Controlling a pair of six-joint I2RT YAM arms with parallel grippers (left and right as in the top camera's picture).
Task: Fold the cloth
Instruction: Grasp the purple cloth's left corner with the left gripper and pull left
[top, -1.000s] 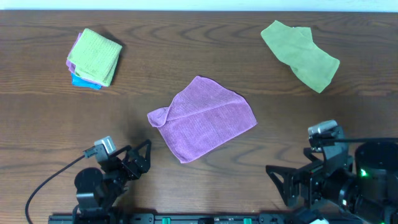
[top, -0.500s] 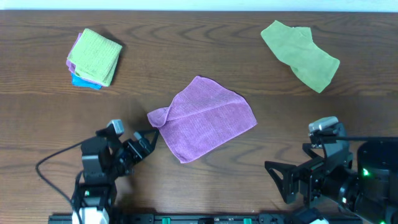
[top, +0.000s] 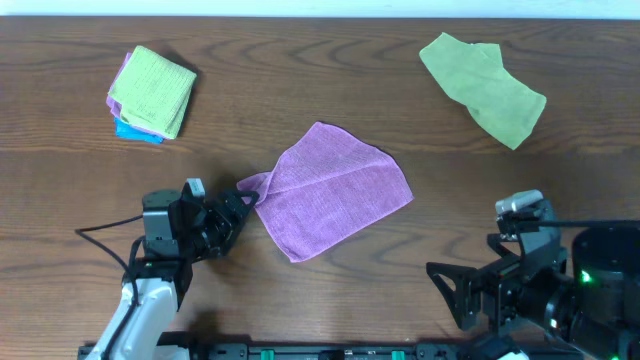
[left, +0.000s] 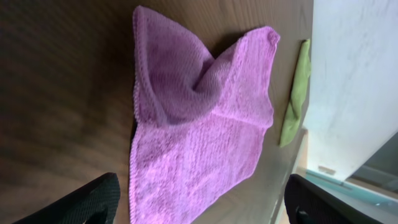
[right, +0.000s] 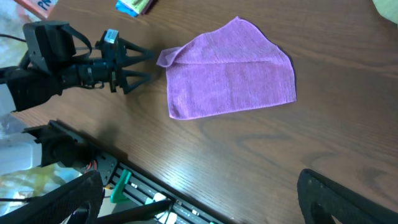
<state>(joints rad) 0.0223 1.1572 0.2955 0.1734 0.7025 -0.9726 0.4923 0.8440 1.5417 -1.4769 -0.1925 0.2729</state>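
The left gripper sits low over the table on the near left. Its two fingers are spread apart in a fork with nothing between them. The tips point at the nearest corner of the purple cloth. From above, the upper finger looks right up against that corner, though I cannot tell whether it actually touches. Over on the near right, the right gripper hangs back by the table's front edge, well apart from the cloth. Its fingers are splayed wide and it has hold of nothing. The cloth lies roughly in the middle of the table, spread out mostly flat and turned so that its corners point like a diamond. The corner facing the left gripper is curled over onto itself in a small flap. The left wrist view shows that flap as a raised, rumpled fold, with a faint crease running across the cloth beyond it. Farther back on the left is a small stack of folded cloths, a light green one on top and purple and blue edges peeking out underneath. At the far right a loose light green cloth lies crumpled and unfolded, well away from everything else.
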